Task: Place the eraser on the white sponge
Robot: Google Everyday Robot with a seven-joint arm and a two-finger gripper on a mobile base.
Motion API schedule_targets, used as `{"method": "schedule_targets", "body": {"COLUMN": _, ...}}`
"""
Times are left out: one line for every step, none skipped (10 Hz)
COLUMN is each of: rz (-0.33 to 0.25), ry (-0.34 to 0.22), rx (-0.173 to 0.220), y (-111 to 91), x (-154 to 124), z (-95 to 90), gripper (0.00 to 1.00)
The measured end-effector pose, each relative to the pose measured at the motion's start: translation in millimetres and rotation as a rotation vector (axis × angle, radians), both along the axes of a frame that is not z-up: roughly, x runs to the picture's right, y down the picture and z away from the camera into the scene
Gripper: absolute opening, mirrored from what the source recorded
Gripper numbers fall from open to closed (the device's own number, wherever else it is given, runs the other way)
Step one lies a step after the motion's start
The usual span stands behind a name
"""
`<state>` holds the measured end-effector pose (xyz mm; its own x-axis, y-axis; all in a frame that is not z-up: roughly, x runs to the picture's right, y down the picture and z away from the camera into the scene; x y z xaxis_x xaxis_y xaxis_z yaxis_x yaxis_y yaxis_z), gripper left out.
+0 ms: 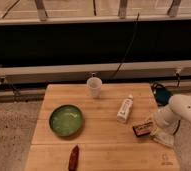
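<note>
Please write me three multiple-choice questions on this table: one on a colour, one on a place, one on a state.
1. The bowl is: A green; B red; C blue.
2. The eraser lies: A in the bowl; B by the cup; C on the table, right of the tube.
3. The tube: A stands upright; B lies flat; C is in the cup.

Answers: 1 A, its inside looks green. 2 C, it lies beside the gripper near the table's right edge. 3 B, its whole length rests on the boards.
</note>
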<state>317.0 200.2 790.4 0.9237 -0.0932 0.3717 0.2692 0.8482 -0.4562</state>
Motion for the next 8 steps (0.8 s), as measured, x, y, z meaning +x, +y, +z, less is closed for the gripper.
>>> {"method": "schedule_targets", "body": {"rz": 0.0, "ry": -0.001, "rx": -0.001, "y": 0.2, "x": 0.0, "z": -0.1, "gripper": 0.23}}
{"method": "schedule_targets", "body": {"rz": 0.001, "ry": -0.001, "rx": -0.001, "y": -0.2, "x": -0.2, "z": 0.0, "gripper": 0.23}}
{"method": "schedule_targets", "body": {"rz": 0.001, "ry": -0.003, "rx": -0.002, "y": 0.4, "x": -0.3, "z": 0.4, "gripper": 0.23}}
{"method": "schedule_targets", "body": {"rz": 0.002, "ry": -0.005, "rx": -0.002, "y": -0.2, "x": -0.8, "z": 0.2, "gripper": 0.23}}
{"method": "schedule_targets", "body": {"rz": 0.002, "ry": -0.006, "rx": -0.002, "y": -0.2, "x": -0.9, "z": 0.1, "gripper": 0.27}}
{"method": "schedule_targets", "body": {"rz": 0.001, "ry": -0.007, "rx": -0.001, "y": -0.5, "x": -1.3, "z": 0.1, "gripper": 0.28}}
{"method": "schedule_targets", "body": {"rz": 0.003, "ry": -0.008, "rx": -0.002, "y": -0.5, "x": -1.2, "z": 0.1, "gripper": 0.28}}
{"method": "schedule_targets", "body": {"rz": 0.004, "ry": -0.008, "rx": -0.003, "y": -0.4, "x": -1.3, "z": 0.1, "gripper": 0.28}}
